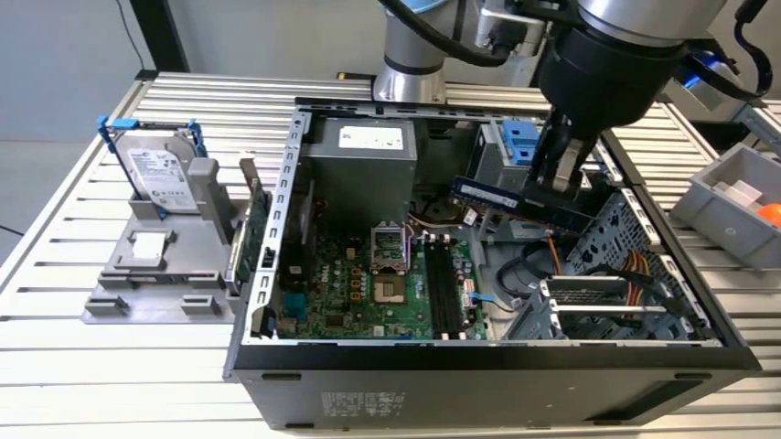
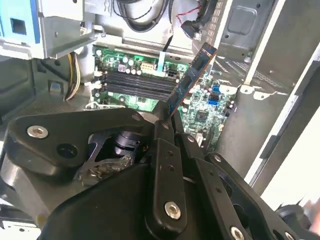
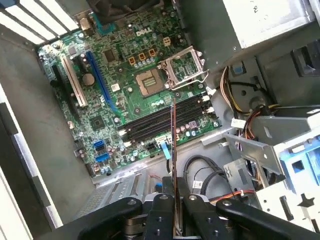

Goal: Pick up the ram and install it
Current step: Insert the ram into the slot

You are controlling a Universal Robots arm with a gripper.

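Ram [image 1: 488,194] apparently gripped (base hidden).

Light falls soft and even from overhead, bright enough that the slatted table [image 1: 49,256] gleams pale in the exterior view, nearly washed out toward nine o'clock. The open computer case [image 1: 488,384] keeps the dimness: its front face at six o'clock is almost black, and the hollow beneath my arm [image 1: 610,55], around two o'clock, lies in shadow. In the first wrist view the motherboard [image 3: 130,95] is evenly lit, while the slats beyond the case wall burn white. In the second wrist view my fingers [image 2: 165,165], matt black and closed on the ram [image 2: 192,75], catch small glints on their screws. Past the case wall, everything bleaches into blurred glare.
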